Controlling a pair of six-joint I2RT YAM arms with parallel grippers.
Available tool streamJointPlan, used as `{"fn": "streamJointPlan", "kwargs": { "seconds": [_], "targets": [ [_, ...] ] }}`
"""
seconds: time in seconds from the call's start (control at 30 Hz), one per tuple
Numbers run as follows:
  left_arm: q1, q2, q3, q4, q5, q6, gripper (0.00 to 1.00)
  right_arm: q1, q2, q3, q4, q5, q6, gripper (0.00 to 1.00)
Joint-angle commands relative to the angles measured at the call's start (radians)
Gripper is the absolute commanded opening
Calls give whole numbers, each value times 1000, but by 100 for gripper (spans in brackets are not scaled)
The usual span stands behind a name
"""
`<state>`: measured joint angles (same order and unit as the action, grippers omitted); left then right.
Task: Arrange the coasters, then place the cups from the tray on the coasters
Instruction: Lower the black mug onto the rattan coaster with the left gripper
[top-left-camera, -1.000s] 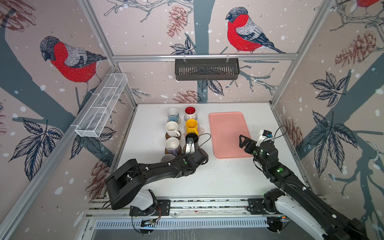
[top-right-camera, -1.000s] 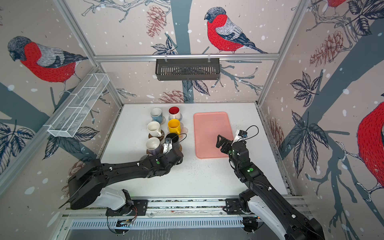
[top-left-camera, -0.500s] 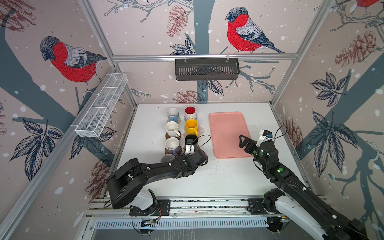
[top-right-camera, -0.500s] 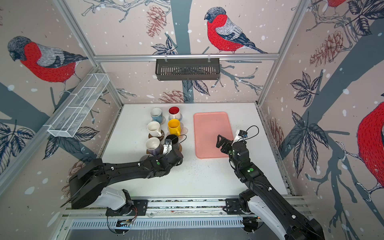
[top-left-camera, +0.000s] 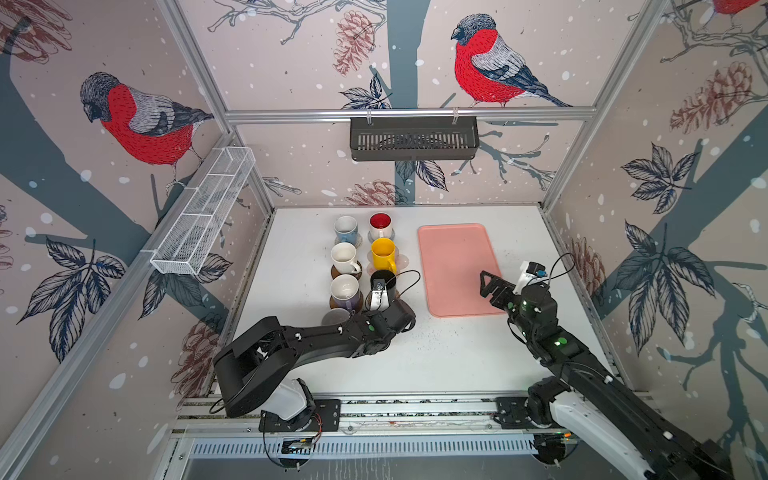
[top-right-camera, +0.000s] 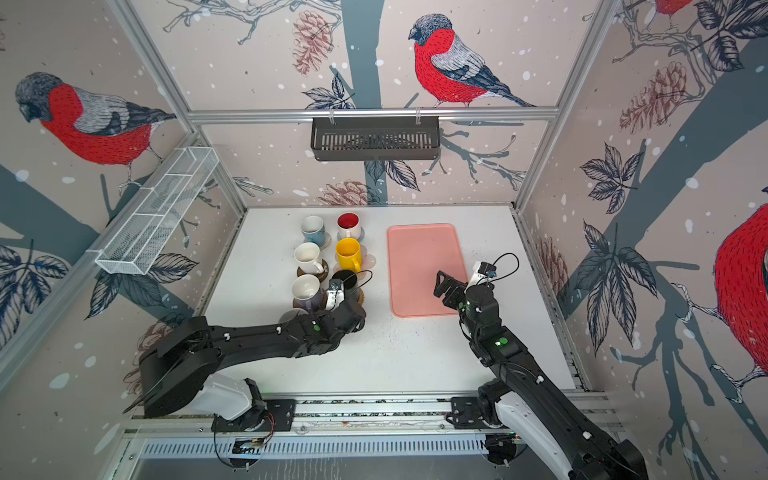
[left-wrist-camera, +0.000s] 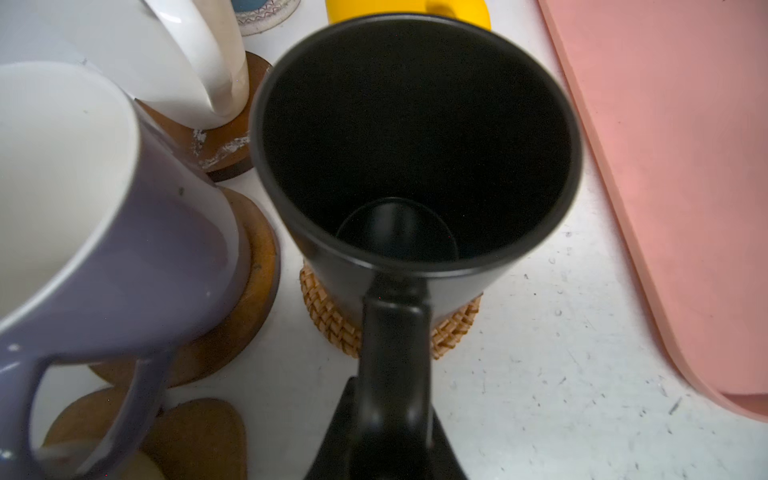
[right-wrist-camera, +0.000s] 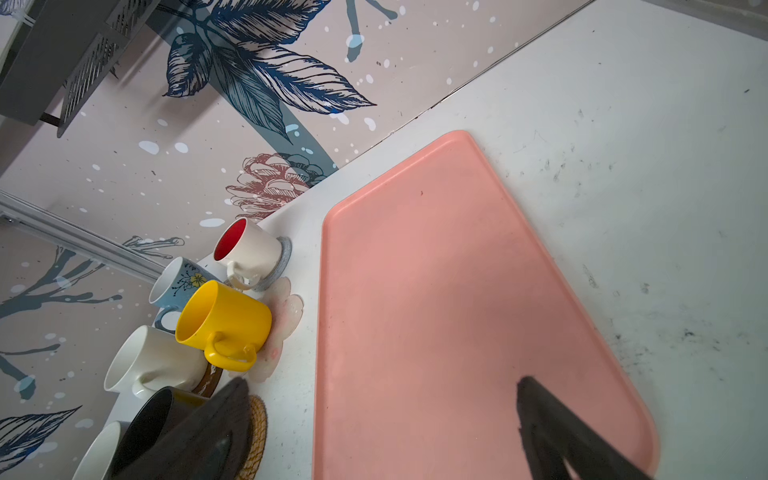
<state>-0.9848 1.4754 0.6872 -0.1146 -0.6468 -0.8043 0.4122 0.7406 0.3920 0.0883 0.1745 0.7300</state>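
The step in hand looks like setting down the last mug. The salmon-pink rectangular tray (top-left-camera: 457, 266) lies bare, right of centre in both top views. The matte black ceramic mug (top-left-camera: 383, 277) stands upright on the tan wicker round coaster (left-wrist-camera: 328, 328), at the lower end of the right-hand column of mugs, just left of the tray.

The left arm (top-left-camera: 316, 336) reaches in from the lower left. Its jaws grasp the black mug by the handle. The left wrist view shows one finger (left-wrist-camera: 395, 332) on either side of the handle. The right arm (top-left-camera: 536, 307) hovers over the tray's lower right corner, its jaws spread wide and holding nothing.

Close on the black mug's left stands the lavender mug with a white inside (left-wrist-camera: 145, 257), on a brown wooden disc (left-wrist-camera: 257, 266). Directly above it in a top view is the white mug (top-left-camera: 383, 253). A pale rim (top-left-camera: 335, 318) shows below the lavender mug, half under the left arm. It is probably the seventh mug, but that cannot be told for sure.

The next move, as I judge it, is to let go and draw the fingers back from the handle. The risk is dragging the handle and tipping the mug, or swinging into the lavender mug beside it.
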Motion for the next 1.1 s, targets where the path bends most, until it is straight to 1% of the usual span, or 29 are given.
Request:
{"fn": "streamJointPlan", "kwargs": {
  "seconds": [0.0, 0.23, 0.73, 0.83, 0.9, 0.97, 1.07],
  "targets": [
    [3, -5, 11, 64, -37, 1, 0, -4, -7, -2, 25, -3, -8, 99],
    [3, 3, 7, 62, -38, -3, 0, -14, -9, -7, 25, -12, -10, 100],
    [3, 43, 14, 57, 1, -7, 0, -22, -8, -16, 28, -19, -9, 99],
    [3, 48, 17, 44, 4, -10, 13, -23, -9, -16, 27, -23, -8, 99],
    [2, 48, 18, 38, 8, -9, 25, -23, -13, -16, 26, -23, -7, 99],
    [1, 45, 18, 33, 9, -9, 32, -23, -16, -16, 23, -23, -7, 100],
    [-2, 40, 15, 30, 10, -7, 45, -25, -20, -16, 21, -23, -7, 100]
  ]
}}
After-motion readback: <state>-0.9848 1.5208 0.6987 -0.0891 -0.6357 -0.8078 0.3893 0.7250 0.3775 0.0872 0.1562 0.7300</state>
